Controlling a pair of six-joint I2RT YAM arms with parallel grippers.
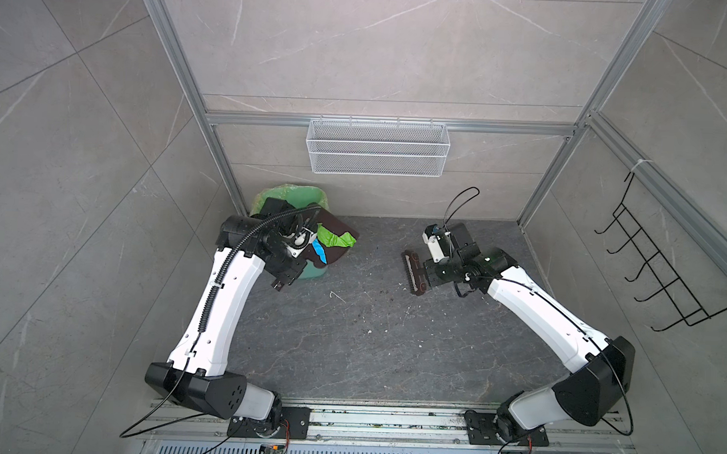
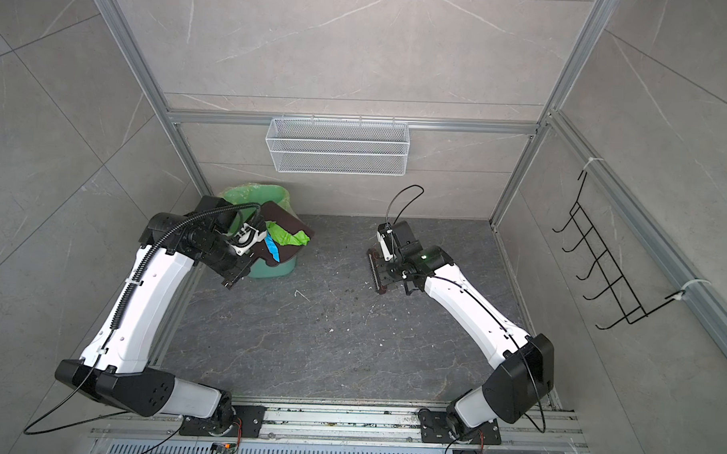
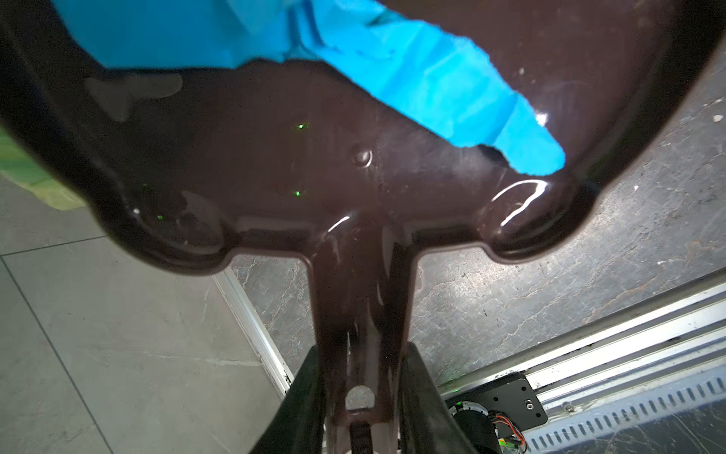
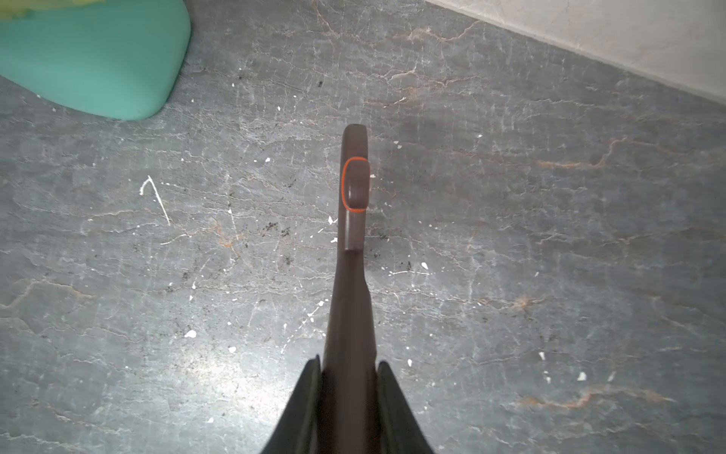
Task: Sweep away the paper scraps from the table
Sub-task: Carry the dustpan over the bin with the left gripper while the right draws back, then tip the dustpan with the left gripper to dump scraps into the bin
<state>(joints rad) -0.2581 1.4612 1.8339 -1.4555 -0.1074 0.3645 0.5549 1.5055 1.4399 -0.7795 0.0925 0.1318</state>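
Both top views: left claw [image 1: 301,239] grips the dustpan [image 1: 336,254] above the bin [image 1: 312,273], right claw [image 1: 429,274] grips the brush [image 1: 411,271].

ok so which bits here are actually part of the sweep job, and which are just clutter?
Job: left gripper holding dustpan with green scrap and blue scrap over bin; right gripper holding brush; table.
Lying about: wire basket, hook rack, white crumbs.
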